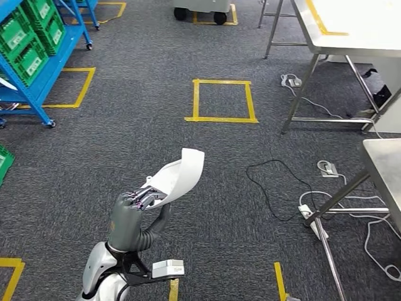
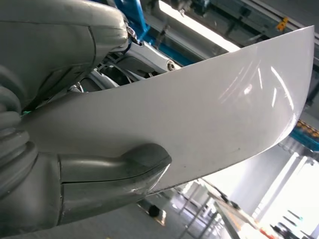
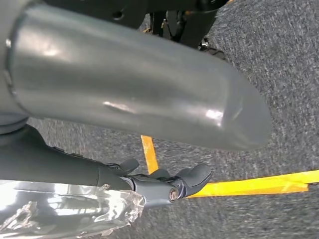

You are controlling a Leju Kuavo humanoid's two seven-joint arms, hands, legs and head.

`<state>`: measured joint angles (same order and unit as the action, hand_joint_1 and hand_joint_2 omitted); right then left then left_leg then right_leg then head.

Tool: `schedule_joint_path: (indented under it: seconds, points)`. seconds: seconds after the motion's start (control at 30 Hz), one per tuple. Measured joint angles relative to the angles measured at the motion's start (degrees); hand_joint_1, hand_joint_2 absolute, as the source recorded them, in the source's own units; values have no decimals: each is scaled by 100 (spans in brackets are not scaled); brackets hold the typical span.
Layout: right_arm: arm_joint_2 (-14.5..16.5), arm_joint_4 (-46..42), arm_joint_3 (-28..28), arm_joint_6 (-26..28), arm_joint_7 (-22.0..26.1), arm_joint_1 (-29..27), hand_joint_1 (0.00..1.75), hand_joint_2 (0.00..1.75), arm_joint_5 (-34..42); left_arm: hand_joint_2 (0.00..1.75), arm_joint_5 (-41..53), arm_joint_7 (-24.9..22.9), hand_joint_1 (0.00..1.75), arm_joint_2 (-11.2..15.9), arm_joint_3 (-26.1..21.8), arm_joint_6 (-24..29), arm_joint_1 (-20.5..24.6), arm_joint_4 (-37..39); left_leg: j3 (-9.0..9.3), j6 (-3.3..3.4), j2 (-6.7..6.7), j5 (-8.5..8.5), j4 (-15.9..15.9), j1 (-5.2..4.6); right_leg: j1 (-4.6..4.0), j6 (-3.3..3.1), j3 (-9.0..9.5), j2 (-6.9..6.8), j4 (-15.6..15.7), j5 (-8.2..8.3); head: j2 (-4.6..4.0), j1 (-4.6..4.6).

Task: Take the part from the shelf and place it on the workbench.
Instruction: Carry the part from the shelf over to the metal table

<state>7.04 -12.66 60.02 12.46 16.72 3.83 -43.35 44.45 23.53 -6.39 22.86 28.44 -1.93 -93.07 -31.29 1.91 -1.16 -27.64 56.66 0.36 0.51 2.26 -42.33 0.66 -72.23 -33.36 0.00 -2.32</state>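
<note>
My left hand (image 1: 130, 216) grips a white curved sheet-like part (image 1: 182, 172) by its near end and holds it up over the grey carpet, low in the head view. In the left wrist view the part (image 2: 195, 109) spans the picture, with the thumb (image 2: 112, 172) pressed on one face. My right hand (image 3: 143, 94) hangs over the carpet with nothing between its thumb and its dark fingers (image 3: 169, 184). The blue shelf (image 1: 47, 75) with green bins stands at the far left. Steel workbenches stand at the right (image 1: 383, 163) and the far right (image 1: 349, 31).
Black and white cables (image 1: 274, 188) and power strips (image 1: 309, 216) lie on the floor by the bench legs at right. A yellow tape square (image 1: 221, 118) marks the carpet ahead. A wheeled cart (image 1: 201, 9) stands at the top.
</note>
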Motion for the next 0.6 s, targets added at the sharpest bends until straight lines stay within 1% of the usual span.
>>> schedule_joint_path:
  seconds: [0.03,0.07,0.1,0.13,0.17,0.2,0.23,0.27,0.3,0.33,0.37,0.4,0.43,0.47,0.5,0.53,0.57,0.6]
  points:
    - [-8,1,0,-11,-3,-2,0,0,-1,175,4,-17,175,-1,8,-1,-6,0,1,-1,-84,-7,1,-5,11,17,-61,-28,-152,-22,0,1]
    - [-17,1,0,-22,-6,-9,0,0,-2,175,-10,-40,175,-1,19,-11,-9,0,6,-6,-160,-15,3,-7,21,28,-6,-52,-82,61,0,-2]
    - [-31,2,1,-35,-9,-16,0,0,-4,175,-56,-67,175,-2,34,-42,-11,0,17,-17,-230,-27,3,-7,27,32,171,-100,215,228,0,-2]
    - [-47,2,1,-55,-8,-17,0,0,-5,175,-133,-92,175,-3,49,-92,-10,0,36,-35,-292,-42,5,-10,26,29,420,-216,645,407,0,-3]
    - [-63,2,1,-81,-7,-8,0,0,-6,175,-222,-116,175,-4,60,-150,-8,0,52,-61,-347,-61,10,-25,8,13,658,-341,1036,529,0,-5]
    - [-79,2,1,-109,-2,6,0,0,-5,175,-303,-133,175,-6,69,-205,-1,1,67,-88,-400,-77,16,-41,-11,-17,826,-431,1318,600,0,2]
    - [-93,2,1,-135,2,17,0,0,-5,175,-360,-146,175,-9,76,-243,8,1,77,-112,-449,-89,22,-56,-31,-50,905,-481,1453,614,0,5]
    - [-108,2,2,-155,7,21,0,0,-4,175,-394,-154,175,-16,82,-265,20,2,85,-135,-500,-95,24,-67,-51,-85,912,-444,1469,605,0,10]
    - [-126,2,5,-166,13,16,0,0,-3,175,-424,-157,175,-28,86,-283,36,2,99,-158,-555,-102,21,-64,-48,-120,900,-374,1473,615,0,14]
    - [-145,2,12,-176,18,5,0,0,-2,175,-449,-159,175,-40,90,-297,57,3,110,-190,-523,-131,36,-53,-40,-153,903,-312,1485,626,0,15]
    - [-164,2,20,-183,25,-2,0,0,-1,175,-470,-160,175,-51,92,-308,77,3,91,-220,-416,-202,112,-37,-28,-188,911,-248,1499,638,1,21]
    - [-178,2,26,-187,33,2,0,0,-1,175,-489,-160,175,-56,92,-317,93,4,15,-247,-264,-332,305,-21,-13,-224,922,-180,1514,652,1,30]
    - [-188,2,32,-191,41,10,0,0,-2,175,-508,-160,175,-55,92,-321,103,9,-129,-264,-89,-509,626,-7,-4,-249,927,-108,1521,660,1,47]
    - [-196,2,33,-197,50,20,0,0,-9,175,-527,-159,175,-52,92,-323,106,17,-324,-271,15,-694,1027,0,-6,-266,926,-33,1520,660,1,59]
    - [-199,2,34,-201,58,26,0,0,-18,175,-549,-158,175,-47,91,-328,105,28,-522,-274,56,-832,1409,1,-11,-274,927,48,1519,660,0,68]
    - [-203,2,35,-206,66,24,0,0,-27,175,-570,-156,175,-43,89,-335,104,40,-664,-272,68,-871,1651,1,-17,-278,930,129,1517,659,0,73]
    - [-207,2,35,-210,75,17,0,0,-37,175,-586,-154,175,-42,88,-345,104,49,-712,-262,76,-793,1692,1,-23,-279,935,208,1514,658,0,72]
    - [-209,2,36,-215,86,9,0,0,-46,175,-606,-148,175,-41,87,-357,104,54,-654,-245,94,-608,1509,1,-26,-279,942,290,1510,658,0,72]
